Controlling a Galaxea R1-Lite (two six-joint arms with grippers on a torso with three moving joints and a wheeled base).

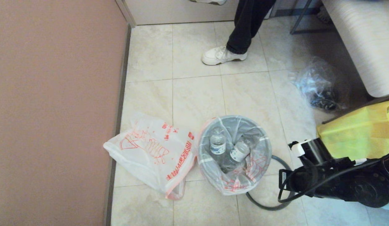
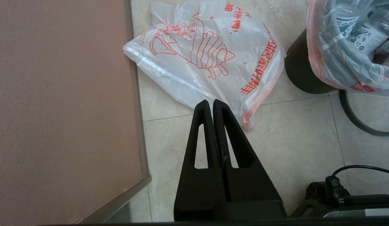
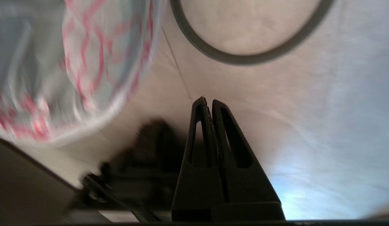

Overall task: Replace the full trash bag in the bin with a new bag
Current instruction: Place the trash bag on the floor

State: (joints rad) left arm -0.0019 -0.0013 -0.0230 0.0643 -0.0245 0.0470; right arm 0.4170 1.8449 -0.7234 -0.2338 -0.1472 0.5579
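Right gripper (image 3: 207, 101) pressed together, empty, low over floor by loose ring (image 1: 269, 205) | left gripper (image 2: 210, 102) closed, empty, short of new bag (image 2: 210, 59) | full bag (image 1: 233, 157), 2 bottles, in bin (image 2: 299, 73), not lifted | ring looks off; swap all ahead | red Chinese print, unreadable.
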